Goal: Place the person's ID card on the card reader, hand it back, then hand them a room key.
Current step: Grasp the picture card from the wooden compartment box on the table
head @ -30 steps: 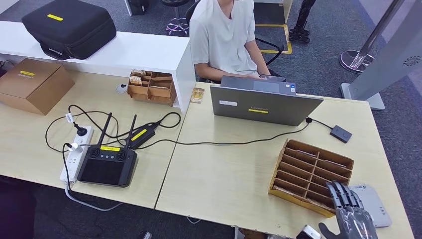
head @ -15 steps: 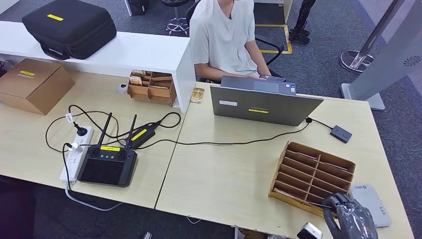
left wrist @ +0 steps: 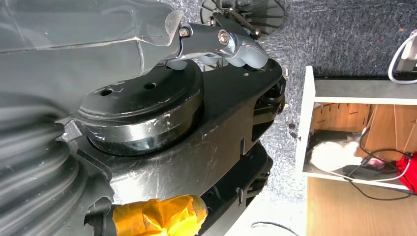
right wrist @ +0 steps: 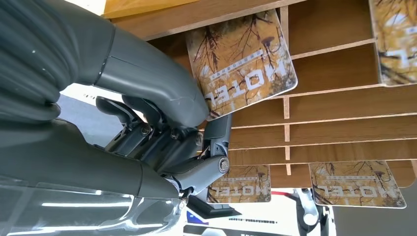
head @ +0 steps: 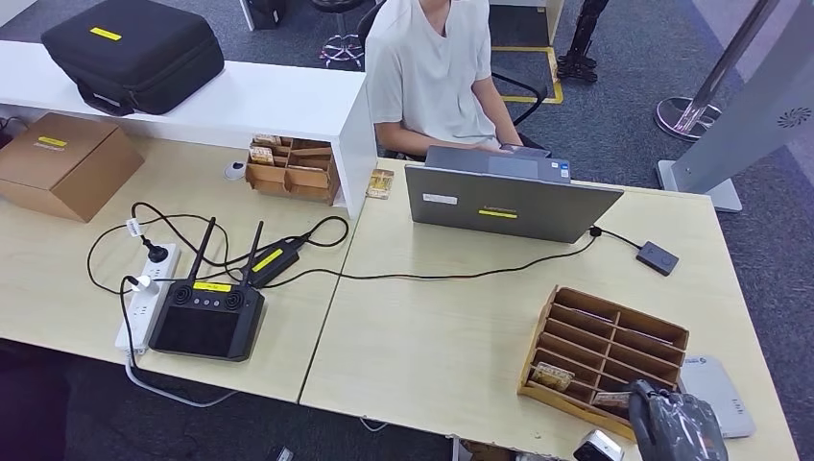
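Down at five o'clock in the head view, right robot hand (head: 672, 427) hunched over the near edge of the wooden rack (head: 614, 331), fingers curled in. From the right wrist view, clamped on a room key card (right wrist: 241, 64) printed HOTEL: thick thumb (right wrist: 162, 88) laid over one corner, darker fingers tucked beneath, card lying askew across a divider rather than square in a slot. In the head view, same card (head: 611, 399) at nine o'clock of the hand, in the rack's nearest row. Another card (head: 554, 375) farther along toward nine o'clock, apart from the hand. Just beside the rack at four o'clock, flat on the bench (head: 432, 336), a grey card reader (head: 715, 384), partly covered by the hand. At twelve o'clock of the rack, well apart, a grey laptop (head: 509, 202) with a seated person (head: 432, 67) behind it. Over at nine o'clock, a black controller (head: 206, 317) with two antennas beside a white power strip (head: 149, 293). Left robot hand (left wrist: 216, 42) hanging over grey floor in its wrist view; cannot tell whether spread or closed.
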`<state>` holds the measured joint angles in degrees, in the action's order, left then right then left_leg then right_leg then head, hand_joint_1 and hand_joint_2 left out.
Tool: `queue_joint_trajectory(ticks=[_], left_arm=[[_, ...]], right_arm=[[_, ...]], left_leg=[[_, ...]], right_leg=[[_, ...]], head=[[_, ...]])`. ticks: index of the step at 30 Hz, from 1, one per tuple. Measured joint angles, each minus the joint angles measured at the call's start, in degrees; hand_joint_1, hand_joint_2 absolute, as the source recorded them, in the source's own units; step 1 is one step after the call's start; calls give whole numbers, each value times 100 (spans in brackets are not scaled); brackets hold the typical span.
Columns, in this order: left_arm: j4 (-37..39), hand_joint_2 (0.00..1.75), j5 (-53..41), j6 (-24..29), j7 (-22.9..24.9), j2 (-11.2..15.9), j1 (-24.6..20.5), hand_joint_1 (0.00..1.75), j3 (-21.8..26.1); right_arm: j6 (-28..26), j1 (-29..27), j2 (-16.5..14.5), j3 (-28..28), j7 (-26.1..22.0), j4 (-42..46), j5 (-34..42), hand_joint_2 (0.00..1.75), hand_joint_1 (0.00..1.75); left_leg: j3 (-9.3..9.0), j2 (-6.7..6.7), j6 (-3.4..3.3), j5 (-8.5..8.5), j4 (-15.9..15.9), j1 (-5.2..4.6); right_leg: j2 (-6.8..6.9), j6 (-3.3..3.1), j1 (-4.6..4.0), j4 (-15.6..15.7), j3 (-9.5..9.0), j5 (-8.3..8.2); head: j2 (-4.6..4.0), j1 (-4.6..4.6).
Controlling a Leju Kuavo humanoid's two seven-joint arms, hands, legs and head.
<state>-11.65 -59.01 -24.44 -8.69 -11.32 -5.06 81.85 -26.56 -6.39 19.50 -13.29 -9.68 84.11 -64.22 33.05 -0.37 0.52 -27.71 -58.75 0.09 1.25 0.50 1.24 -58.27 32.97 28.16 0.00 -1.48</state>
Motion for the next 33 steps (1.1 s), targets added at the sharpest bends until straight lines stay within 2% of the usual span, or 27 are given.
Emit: queue_joint_trajectory(ticks=[25,27,33], left_arm=[[-1,175,1,1,132,5,-24,0,1],[0,175,-7,2,135,7,-26,0,0],[0,175,-52,17,167,8,-40,0,1]], right_arm=[[-44,9,-40,26,-41,5,21,175,175],[-194,10,-42,56,-126,46,93,175,175],[-1115,152,-167,291,-528,495,374,175,175]], left_leg=[[0,0,0,0,0,0],[0,0,0,0,0,0],[0,0,0,1,0,-1]], right_leg=[[0,0,0,-1,-1,0],[0,0,0,-2,-1,0],[0,0,0,-2,-2,0]], head=[[0,-1],[0,-1],[0,-1]])
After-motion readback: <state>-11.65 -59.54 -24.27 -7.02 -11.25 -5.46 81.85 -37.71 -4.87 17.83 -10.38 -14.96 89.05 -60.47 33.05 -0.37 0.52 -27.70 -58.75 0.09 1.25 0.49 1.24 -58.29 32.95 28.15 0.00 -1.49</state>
